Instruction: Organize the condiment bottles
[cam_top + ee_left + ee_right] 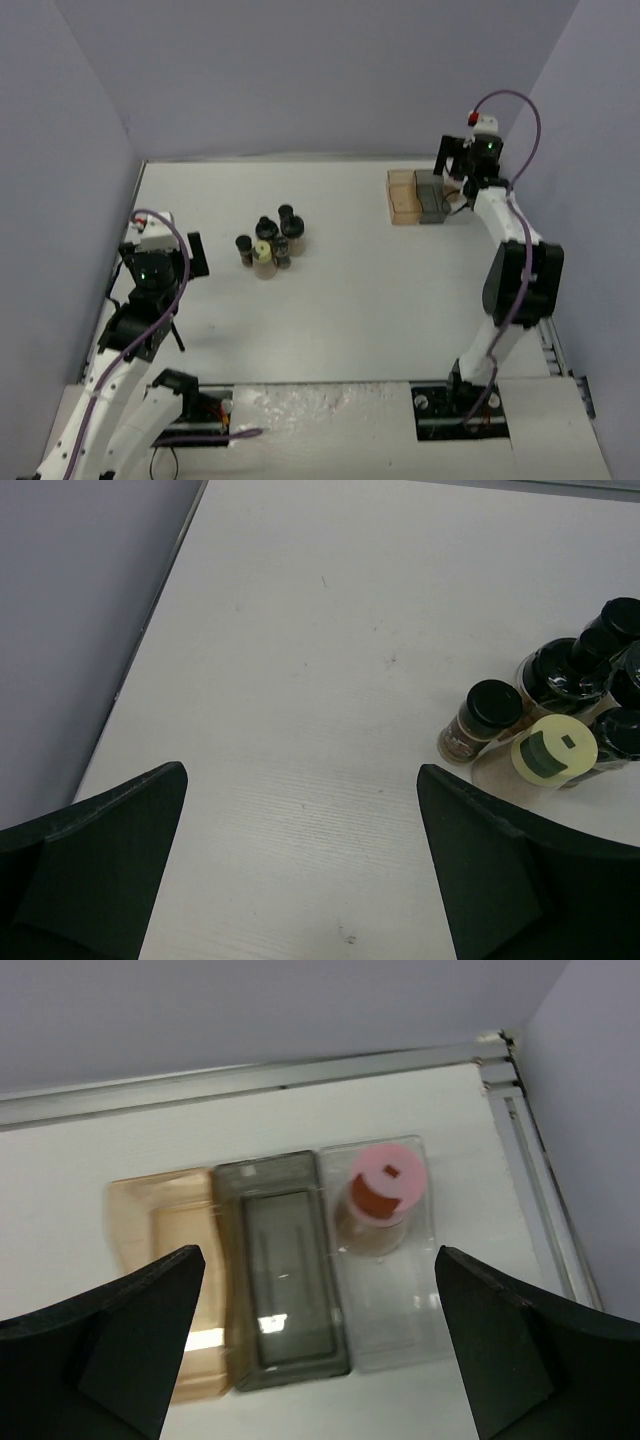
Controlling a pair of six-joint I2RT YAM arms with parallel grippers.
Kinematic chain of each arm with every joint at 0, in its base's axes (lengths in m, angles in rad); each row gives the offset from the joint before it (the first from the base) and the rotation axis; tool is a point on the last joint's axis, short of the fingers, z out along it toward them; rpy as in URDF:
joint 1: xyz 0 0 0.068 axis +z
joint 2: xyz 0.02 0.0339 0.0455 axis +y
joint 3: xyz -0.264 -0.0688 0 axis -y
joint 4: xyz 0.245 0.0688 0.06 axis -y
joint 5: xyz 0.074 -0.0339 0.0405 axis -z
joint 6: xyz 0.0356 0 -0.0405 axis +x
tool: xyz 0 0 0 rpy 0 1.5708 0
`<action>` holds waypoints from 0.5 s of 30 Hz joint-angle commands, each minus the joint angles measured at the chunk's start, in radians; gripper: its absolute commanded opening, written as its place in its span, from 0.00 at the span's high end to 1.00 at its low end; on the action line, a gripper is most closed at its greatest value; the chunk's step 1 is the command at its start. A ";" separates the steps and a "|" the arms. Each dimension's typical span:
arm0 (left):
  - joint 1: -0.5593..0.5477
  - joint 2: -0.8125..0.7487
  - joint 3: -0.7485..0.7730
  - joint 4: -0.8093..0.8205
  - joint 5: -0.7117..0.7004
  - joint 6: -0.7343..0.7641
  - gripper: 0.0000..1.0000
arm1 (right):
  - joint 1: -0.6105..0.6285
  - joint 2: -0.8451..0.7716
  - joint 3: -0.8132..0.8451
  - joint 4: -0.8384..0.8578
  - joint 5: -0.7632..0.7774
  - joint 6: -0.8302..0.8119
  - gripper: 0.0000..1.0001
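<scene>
Several condiment bottles [270, 245] stand bunched left of the table's middle. In the left wrist view they are at the right: black-capped jars [490, 715] and one yellow-capped jar [553, 752]. My left gripper [302, 770] is open over bare table to their left, holding nothing. A pink-capped jar [385, 1195] stands upright in the far end of the clear compartment [400, 1310] of the tray [425, 197]. My right gripper [318, 1252] hangs open above the tray, its fingers well apart from the jar.
The tray has an amber compartment [165, 1250] and a grey compartment [285, 1280], both holding nothing. It lies near the back right corner, close to the wall rail [300, 1075] and the right wall. The left wall runs beside my left arm [140, 320].
</scene>
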 commanded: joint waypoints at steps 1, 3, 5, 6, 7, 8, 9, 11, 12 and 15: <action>-0.001 -0.009 0.050 0.054 0.020 0.009 0.03 | 0.206 -0.265 -0.122 0.035 -0.053 0.031 0.03; 0.001 -0.013 0.051 0.050 0.025 0.005 0.03 | 0.316 -0.369 -0.238 0.061 -0.027 0.040 0.03; 0.001 -0.013 0.051 0.047 0.028 0.001 0.03 | 0.437 -0.435 -0.325 0.104 -0.018 0.049 0.04; 0.001 -0.013 0.052 0.047 0.031 0.000 0.03 | 0.505 -0.458 -0.357 0.121 -0.010 0.053 0.04; 0.001 -0.012 0.053 0.047 0.038 0.000 0.03 | 0.581 -0.472 -0.379 0.133 0.005 0.056 0.04; 0.001 -0.011 0.054 0.043 0.048 -0.003 0.03 | 0.630 -0.485 -0.405 0.145 0.019 0.060 0.05; 0.001 -0.010 0.056 0.038 0.056 -0.008 0.03 | 0.661 -0.495 -0.425 0.157 0.033 0.064 0.05; -0.001 0.002 0.061 0.022 0.103 -0.031 0.03 | 0.743 -0.505 -0.460 0.168 0.076 0.068 0.04; -0.002 0.017 0.066 0.013 0.141 -0.041 0.03 | 0.769 -0.507 -0.479 0.170 0.087 0.076 0.04; -0.002 0.087 0.096 -0.022 0.271 -0.111 0.03 | 0.810 -0.525 -0.532 0.168 0.097 0.105 0.05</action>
